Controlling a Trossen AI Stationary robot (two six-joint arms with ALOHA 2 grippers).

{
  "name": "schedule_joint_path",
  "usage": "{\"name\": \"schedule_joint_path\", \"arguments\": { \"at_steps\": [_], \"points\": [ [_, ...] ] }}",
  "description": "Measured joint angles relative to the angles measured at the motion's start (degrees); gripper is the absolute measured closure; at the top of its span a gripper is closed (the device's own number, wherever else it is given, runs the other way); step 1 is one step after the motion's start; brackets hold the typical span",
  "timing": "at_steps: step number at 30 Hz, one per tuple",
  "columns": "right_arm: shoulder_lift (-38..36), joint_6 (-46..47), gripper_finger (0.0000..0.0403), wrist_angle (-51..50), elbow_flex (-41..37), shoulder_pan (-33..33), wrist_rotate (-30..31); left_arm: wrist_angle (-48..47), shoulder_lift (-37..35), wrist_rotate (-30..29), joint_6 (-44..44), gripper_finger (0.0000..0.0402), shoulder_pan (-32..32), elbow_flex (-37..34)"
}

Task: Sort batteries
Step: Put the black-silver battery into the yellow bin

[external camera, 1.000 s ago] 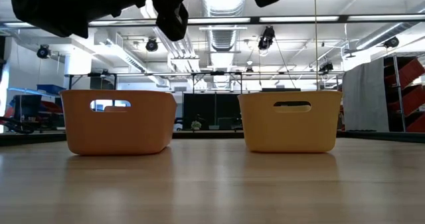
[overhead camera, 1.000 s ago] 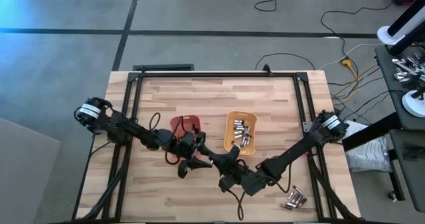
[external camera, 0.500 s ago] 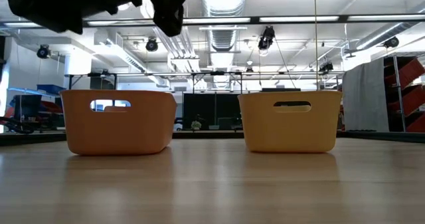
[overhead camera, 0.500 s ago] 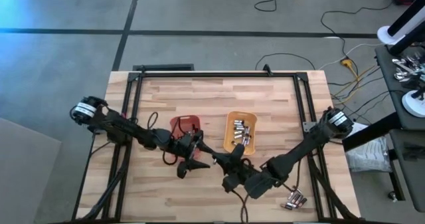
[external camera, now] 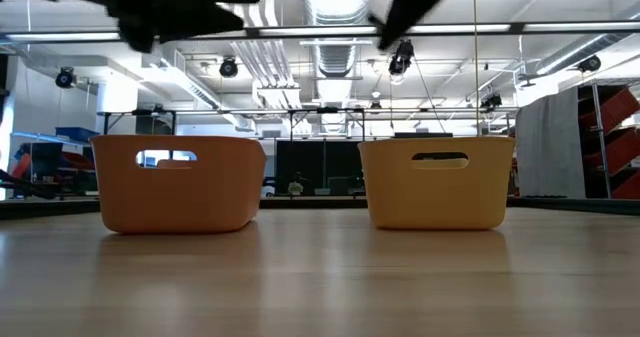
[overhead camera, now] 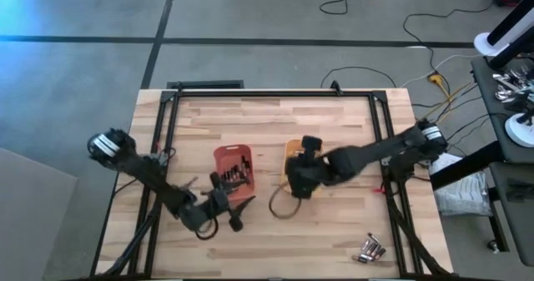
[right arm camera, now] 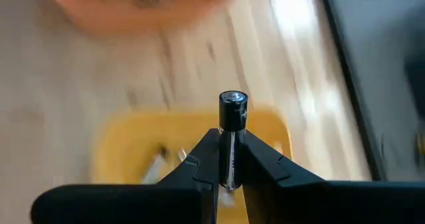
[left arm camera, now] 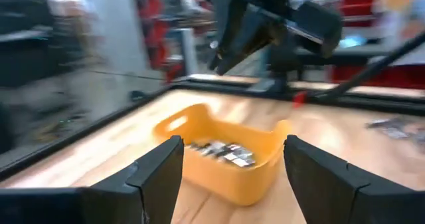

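Note:
My right gripper hovers over the yellow tray, shut on a dark battery. Silvery batteries lie inside that tray. The orange tray to its left holds dark batteries. My left gripper is open with nothing between its fingers, just near of the orange tray; its wrist view looks across at the yellow tray. A few loose batteries lie at the table's near right corner. My right gripper pinches the dark battery's lower body between its two fingers. The battery lies along the fingers, and its capped end sticks out past the tips. The fingers come from above. The battery is lifted clear, over the yellow tray.
In the low view the two trays stand side by side, with bare wood in front. A black cable loop hangs from the right arm near of the yellow tray. A metal frame rims the table.
My right gripper has swung from the table's near middle toward the far edge, ending over the yellow tray. My left gripper has drawn back toward the near left, away from the orange tray.

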Motion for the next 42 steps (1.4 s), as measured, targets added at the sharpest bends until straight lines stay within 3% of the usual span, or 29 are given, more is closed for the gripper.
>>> {"name": "schedule_joint_path", "arguments": {
  "at_steps": [2, 5, 7, 11, 19, 29, 42],
  "points": [
    [0.9, 1.2, 0.0373, -0.6, -2.0, -4.1, -5.3, -0.3, 4.2, -4.8, -3.9, 0.0168, -0.7, 1.1],
    [2.7, 0.8, 0.0373, -0.4, -5.5, -9.6, -14.3, -0.2, 10.3, -5.6, -7.4, 0.0169, -0.5, 3.7],
    [3.5, 0.1, 0.0373, 0.2, -7.7, -12.7, -17.0, -0.4, 14.0, -5.8, -6.8, 0.0169, -0.1, 5.5],
    [5.1, 0.9, 0.0373, 2.5, -12.0, -16.8, -18.1, -0.3, 18.8, -8.6, -5.8, 0.0169, 0.3, 9.3],
    [5.4, 8.8, 0.0371, 11.7, -17.9, -18.0, -21.2, -1.1, 20.3, -10.1, 7.8, 0.0169, 0.1, 15.6],
    [5.2, 16.5, 0.0364, 18.6, -24.5, -17.9, -22.1, -1.2, 20.3, -11.0, 7.9, 0.0169, 0.1, 15.9],
    [5.4, 17.1, 0.028, 20.0, -22.9, -17.3, -22.1, -1.1, 20.2, -12.0, 9.7, 0.0169, 0.2, 16.8]
  ]
}}
